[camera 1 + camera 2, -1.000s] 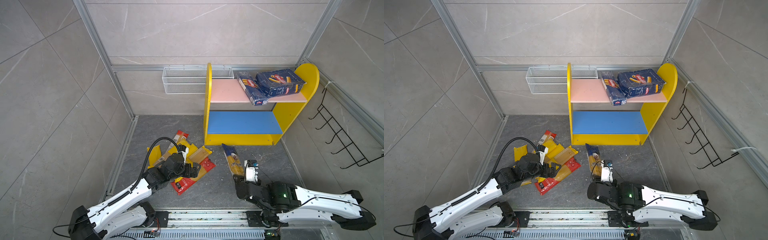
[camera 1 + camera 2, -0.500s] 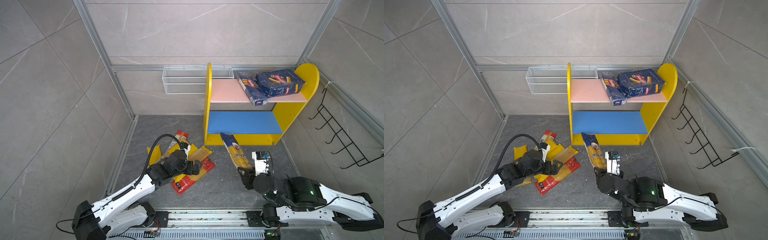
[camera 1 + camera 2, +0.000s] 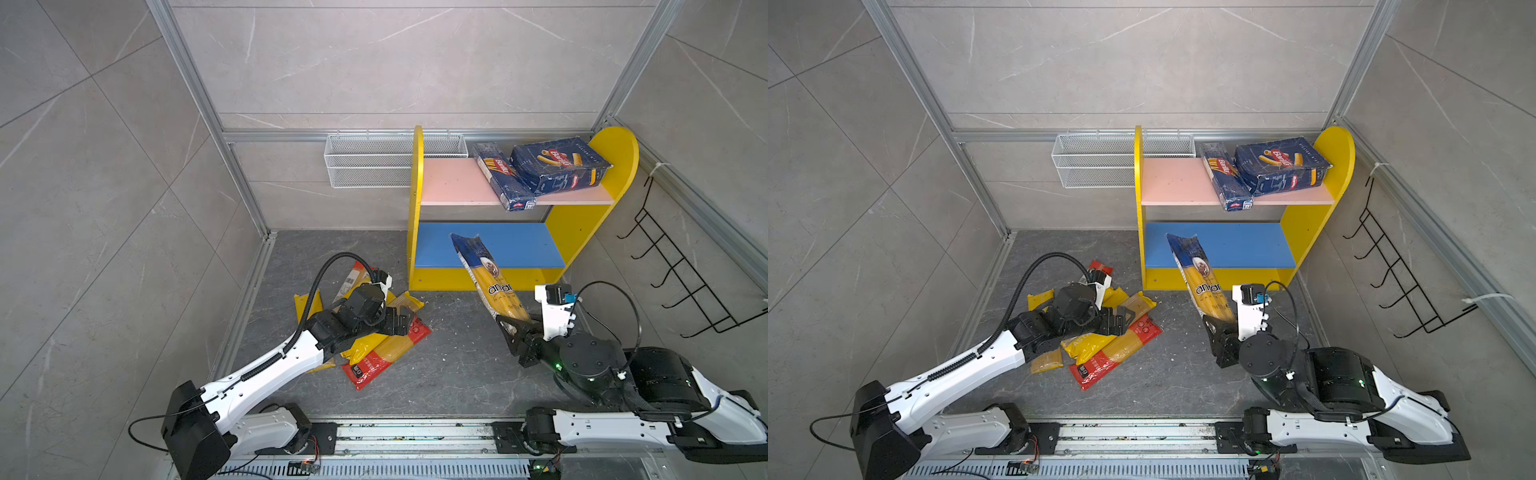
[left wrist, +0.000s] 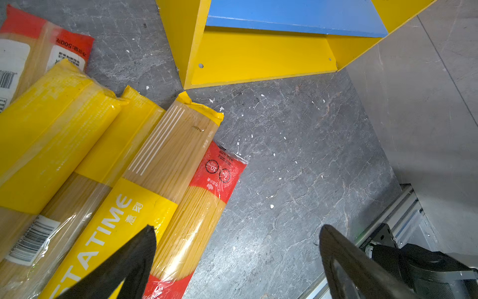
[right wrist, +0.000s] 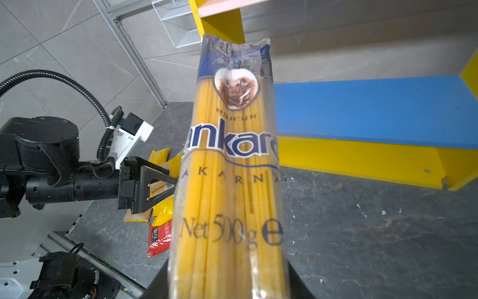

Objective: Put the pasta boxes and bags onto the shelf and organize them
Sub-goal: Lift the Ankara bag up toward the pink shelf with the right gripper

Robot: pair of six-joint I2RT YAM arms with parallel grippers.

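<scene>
Ankara bag (image 3: 487,277): off the surface, clamped at its lower end by the right fingers (image 3: 515,338), which are closed partway around the pack. It leans up and away from the arm. In both top views its blue sealed tip shows over the left part of the blue lower board (image 3: 523,249). I can't tell whether it touches the board.

The shelf (image 3: 415,199) carries both Barilla boxes on its pink upper board. The narrow box (image 3: 503,178) overhangs the front edge, and the wide box (image 3: 559,166) sits against it.

Left fingers (image 4: 129,259): spread fully wide and empty, hovering over the heap of yellow and red bags (image 3: 386,349) on the surface.

Risks as I see them:
- The grip is at one end of a long, slick pack, so it could pivot or slide out.
- The tip could snag the yellow side panel or the board's lip on the way in.
- Raising the bag too high could knock the overhanging narrow box off.
</scene>
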